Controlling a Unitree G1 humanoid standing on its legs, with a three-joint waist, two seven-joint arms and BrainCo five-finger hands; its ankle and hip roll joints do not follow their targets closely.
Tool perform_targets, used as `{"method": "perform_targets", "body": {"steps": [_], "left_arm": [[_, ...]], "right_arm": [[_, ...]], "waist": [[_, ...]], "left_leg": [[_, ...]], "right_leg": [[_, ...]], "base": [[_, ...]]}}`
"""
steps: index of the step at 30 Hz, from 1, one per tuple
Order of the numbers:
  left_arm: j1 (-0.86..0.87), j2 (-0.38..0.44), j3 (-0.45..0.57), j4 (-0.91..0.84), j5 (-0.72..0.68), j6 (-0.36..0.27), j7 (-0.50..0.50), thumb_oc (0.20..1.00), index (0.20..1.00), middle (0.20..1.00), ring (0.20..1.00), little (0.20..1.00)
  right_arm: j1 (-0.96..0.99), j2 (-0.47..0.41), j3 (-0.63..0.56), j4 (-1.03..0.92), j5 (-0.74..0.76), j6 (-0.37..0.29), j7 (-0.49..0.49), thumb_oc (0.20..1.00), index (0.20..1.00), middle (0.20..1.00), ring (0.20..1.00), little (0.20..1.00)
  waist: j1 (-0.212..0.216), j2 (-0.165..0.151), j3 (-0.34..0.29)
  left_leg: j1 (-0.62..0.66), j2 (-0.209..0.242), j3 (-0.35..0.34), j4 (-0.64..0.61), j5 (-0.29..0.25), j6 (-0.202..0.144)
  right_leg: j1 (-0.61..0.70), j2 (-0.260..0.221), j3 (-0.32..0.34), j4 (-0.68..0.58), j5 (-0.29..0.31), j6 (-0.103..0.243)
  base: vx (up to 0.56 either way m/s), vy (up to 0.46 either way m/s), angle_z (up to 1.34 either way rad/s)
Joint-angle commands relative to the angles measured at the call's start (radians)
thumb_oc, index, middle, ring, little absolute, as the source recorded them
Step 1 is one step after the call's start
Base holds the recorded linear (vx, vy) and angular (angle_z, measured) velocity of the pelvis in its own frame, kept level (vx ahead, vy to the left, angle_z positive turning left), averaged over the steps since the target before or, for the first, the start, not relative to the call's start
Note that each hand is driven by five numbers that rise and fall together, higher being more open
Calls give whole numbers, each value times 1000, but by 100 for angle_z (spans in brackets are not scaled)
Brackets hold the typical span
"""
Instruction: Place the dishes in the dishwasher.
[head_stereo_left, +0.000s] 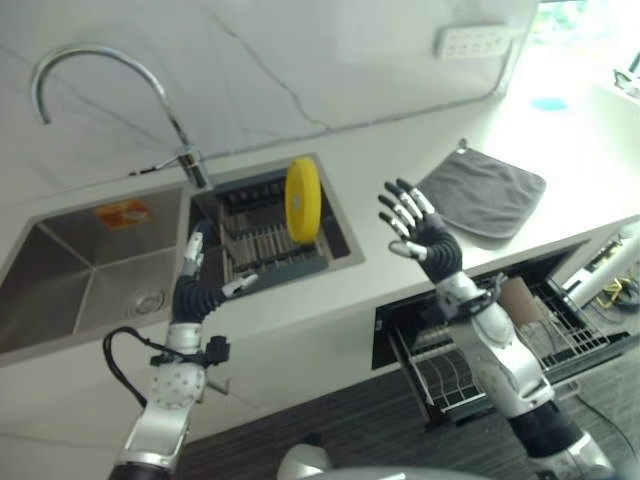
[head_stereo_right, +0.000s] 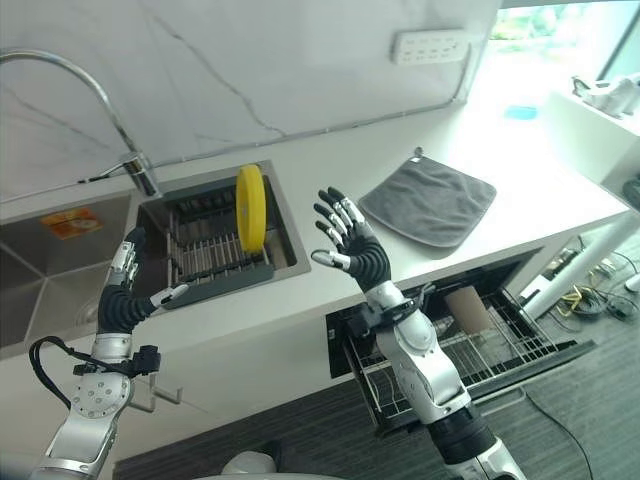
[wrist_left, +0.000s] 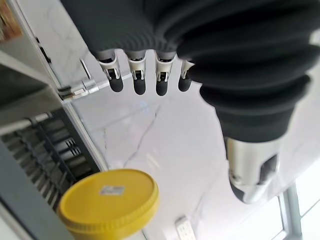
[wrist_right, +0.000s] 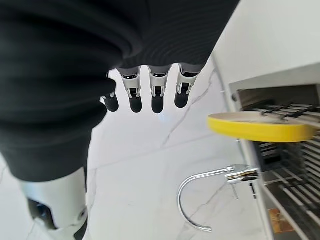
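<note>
A yellow plate (head_stereo_left: 302, 199) stands on edge in the dark drying rack (head_stereo_left: 262, 248) set in the right sink basin. It shows too as the yellow plate (wrist_left: 109, 201) in the left wrist view and the yellow plate (wrist_right: 260, 126) in the right wrist view. My left hand (head_stereo_left: 193, 283) is raised at the rack's left front corner, fingers straight, holding nothing. My right hand (head_stereo_left: 420, 232) is up over the counter to the right of the sink, open and empty, a hand's width from the plate. Below the counter the dishwasher's wire rack (head_stereo_left: 470, 362) is pulled out.
A curved tap (head_stereo_left: 95, 85) rises behind the sink (head_stereo_left: 60, 290). A grey cloth (head_stereo_left: 481, 190) lies on the counter to the right. A brown cup (head_stereo_left: 520, 300) sits in the dishwasher rack. A wall socket strip (head_stereo_left: 472, 40) is above the counter.
</note>
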Motion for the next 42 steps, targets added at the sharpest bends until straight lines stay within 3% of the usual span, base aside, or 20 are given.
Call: {"method": "perform_targets", "body": {"steps": [1, 11, 14, 19, 27, 36, 42], "left_arm": [[-60, 92, 8, -33, -11, -58, -27, 1000, 1000, 1000, 1000, 1000], [-71, 148, -19, -30, -66, -79, -151, 1000, 1000, 1000, 1000, 1000], [-77, 181, -39, -21, -100, -80, -197, 1000, 1000, 1000, 1000, 1000], [-76, 196, -45, -12, -120, -92, -223, 1000, 1000, 1000, 1000, 1000], [-70, 234, -87, -9, -141, -107, -254, 1000, 1000, 1000, 1000, 1000], [-48, 280, -108, -13, -167, -121, -270, 1000, 1000, 1000, 1000, 1000], [-45, 294, -117, -13, -183, -127, -282, 1000, 1000, 1000, 1000, 1000]], "right_arm": [[-113, 15, -68, -7, -22, -58, -61, 1000, 1000, 1000, 1000, 1000], [-292, -46, -118, 165, -63, -61, -129, 1000, 1000, 1000, 1000, 1000], [-374, -115, -141, 251, -21, -55, -165, 1000, 1000, 1000, 1000, 1000], [-404, -154, -161, 313, 3, -58, -186, 1000, 1000, 1000, 1000, 1000], [-480, -260, -196, 527, 62, -129, -200, 1000, 1000, 1000, 1000, 1000], [-500, -347, -241, 685, 177, -132, -156, 1000, 1000, 1000, 1000, 1000], [-502, -356, -244, 772, 244, -102, -90, 1000, 1000, 1000, 1000, 1000]], "waist": [[43, -15, -18], [103, -15, -24], [124, -17, -25], [132, -18, -26], [141, -18, -31], [134, -16, -32], [139, -11, -27]], "left_leg": [[-17, -31, -51, 0, -56, 65], [-22, -58, -122, 0, -53, 82], [-18, -66, -145, 0, -58, 85], [-14, -71, -154, 0, -60, 88], [-4, -78, -143, 0, -64, 91], [5, -84, -120, 0, -74, 93], [-3, -97, -134, 0, -68, 99]], "right_leg": [[49, -26, 46, 103, -169, 10], [89, -39, 12, 117, -177, 8], [103, -42, 6, 126, -186, 7], [106, -43, 5, 131, -187, 7], [115, -46, 0, 130, -188, 14], [114, -52, 1, 136, -196, 21], [104, -52, 11, 144, -197, 19]], "base": [[-4, 33, 34], [20, 20, 40], [56, 26, 25], [45, 15, 24], [52, 19, 15], [65, 1, 7], [33, -4, 1]]}}
